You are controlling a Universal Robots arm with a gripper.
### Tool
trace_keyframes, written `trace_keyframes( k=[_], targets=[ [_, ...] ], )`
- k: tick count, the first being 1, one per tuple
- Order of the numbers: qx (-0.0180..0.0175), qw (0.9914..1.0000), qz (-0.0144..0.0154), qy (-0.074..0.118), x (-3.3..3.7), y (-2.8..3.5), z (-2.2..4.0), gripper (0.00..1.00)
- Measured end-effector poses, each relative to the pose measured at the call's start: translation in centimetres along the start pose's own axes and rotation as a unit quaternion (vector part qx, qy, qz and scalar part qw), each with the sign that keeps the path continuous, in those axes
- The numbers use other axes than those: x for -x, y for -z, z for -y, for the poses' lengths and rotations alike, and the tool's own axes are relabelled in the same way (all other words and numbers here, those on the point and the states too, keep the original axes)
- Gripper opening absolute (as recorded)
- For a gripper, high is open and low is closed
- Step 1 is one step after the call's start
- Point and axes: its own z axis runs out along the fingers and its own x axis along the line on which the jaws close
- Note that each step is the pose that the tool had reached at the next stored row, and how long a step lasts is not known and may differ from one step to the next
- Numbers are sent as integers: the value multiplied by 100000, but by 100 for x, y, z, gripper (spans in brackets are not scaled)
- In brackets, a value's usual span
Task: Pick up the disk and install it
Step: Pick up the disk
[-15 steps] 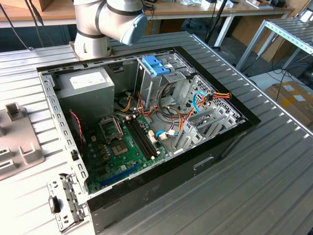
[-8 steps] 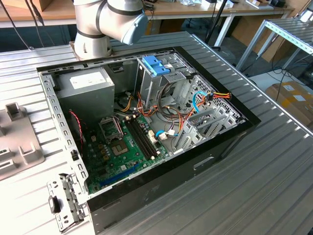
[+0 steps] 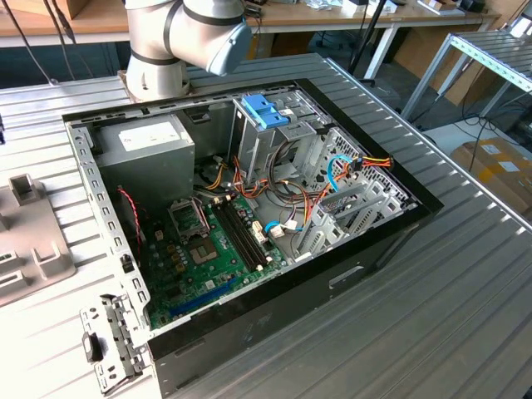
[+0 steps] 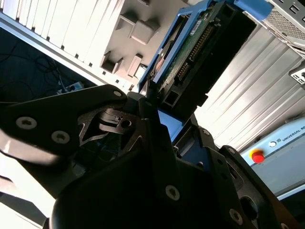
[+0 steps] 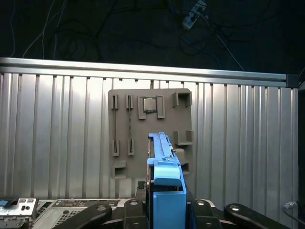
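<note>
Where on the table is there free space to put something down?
Bare table lies on the exterior view's right of the case. The exterior view's left is crowded: tray, bracket. Cables fill the case. The gripper holds the disk.

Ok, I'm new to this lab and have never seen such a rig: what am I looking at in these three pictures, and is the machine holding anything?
The machine is a grey robot arm beside a ribbed metal table. The exterior view, from a camera off the arm, shows an open black computer case lying on that table. Both wrist views come from cameras riding on the arm. They show its dark gripper shut on the disk, a flat hard drive in a light-blue plastic frame, held clear of the table, with a grey moulded tray behind it.
</note>
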Motion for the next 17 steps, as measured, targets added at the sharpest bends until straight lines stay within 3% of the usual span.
trace_keyframes(
  k=[17],
  targets=[
    [0, 100000, 0, 2, -73, 16, 148, 37]
  ],
)
